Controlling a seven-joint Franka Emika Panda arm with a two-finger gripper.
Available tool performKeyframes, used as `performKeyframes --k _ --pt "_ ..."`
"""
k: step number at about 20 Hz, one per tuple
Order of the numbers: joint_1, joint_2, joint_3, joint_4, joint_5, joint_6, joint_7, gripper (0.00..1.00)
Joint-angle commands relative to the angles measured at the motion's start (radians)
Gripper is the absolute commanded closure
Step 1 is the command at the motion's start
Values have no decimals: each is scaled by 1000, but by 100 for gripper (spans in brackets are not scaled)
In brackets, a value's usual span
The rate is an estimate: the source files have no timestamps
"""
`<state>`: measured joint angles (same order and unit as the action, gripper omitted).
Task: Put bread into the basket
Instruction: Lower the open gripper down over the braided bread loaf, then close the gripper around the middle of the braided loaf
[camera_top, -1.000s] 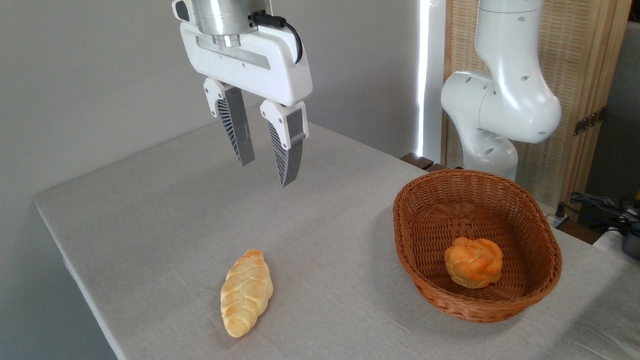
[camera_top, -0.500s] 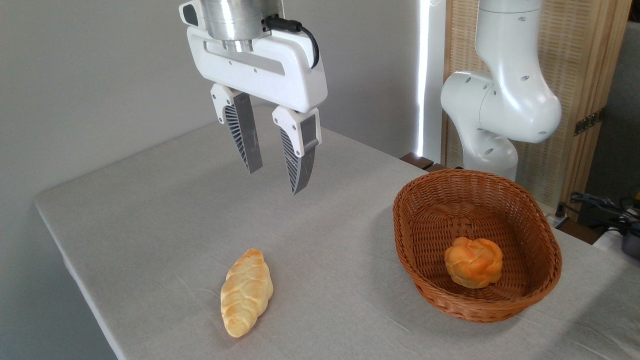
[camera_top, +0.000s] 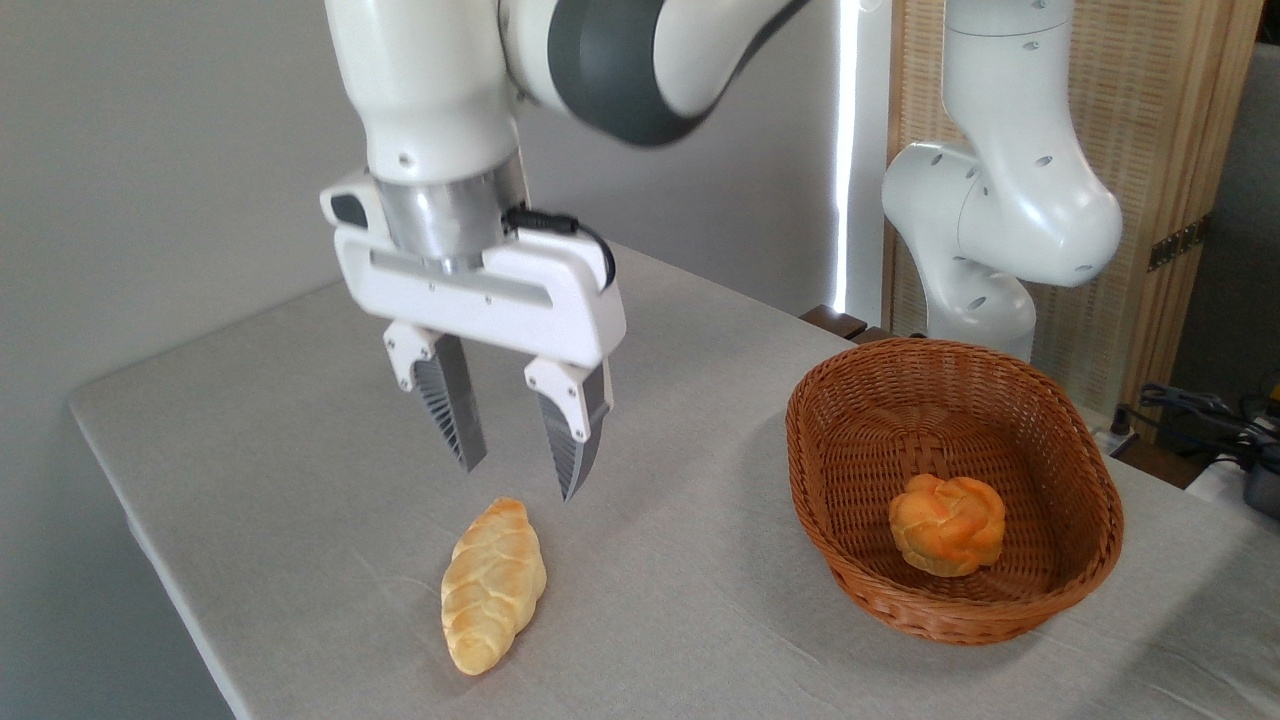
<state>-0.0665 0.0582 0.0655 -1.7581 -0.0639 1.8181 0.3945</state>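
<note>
1. White-bodied pincer (camera_top: 520, 483) is seen pointing down, grey ribbed fingers (camera_top: 447, 412) spread apart with a clear gap; nothing is held between them.
2. Fingertips are held above the bench (camera_top: 300, 470), just beyond the far end of the bread (camera_top: 493, 585); no contact with the loaf is visible.
3. Bread is found lying flat on the bench near the front-left edge, long axis running roughly toward the camera, braided top up. It is outside the basket (camera_top: 950, 610), well apart from it to the left.
4. Basket is set on the right of the bench, upright, brown wicker, oval.
5. One small orange knotted bun (camera_top: 947, 524) is seen inside the basket, on its floor toward the near side.
6. Bench is covered in light grey cloth.
7. Arm base (camera_top: 1000, 200) is located behind the basket, against a slatted wooden panel (camera_top: 1170, 120).
</note>
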Motion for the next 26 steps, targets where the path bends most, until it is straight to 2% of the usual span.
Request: performKeyframes --k 1,9,16,17,20,21,23,26 --pt "-6 -14 4 -125 -57 191 -121 0" --pt "-9 43 -16 -221 -53 401 -163 0" --pt "-19 60 -21 -264 -53 466 -183 0" --pt "-21 60 -24 -265 -53 466 -178 4" --pt "-21 69 -26 -265 -53 466 -158 45" --pt "-21 69 -26 -265 -53 464 -136 55" --pt "-21 69 -26 -265 -53 460 -106 69" --pt "-21 69 -26 -265 -53 455 -69 81"
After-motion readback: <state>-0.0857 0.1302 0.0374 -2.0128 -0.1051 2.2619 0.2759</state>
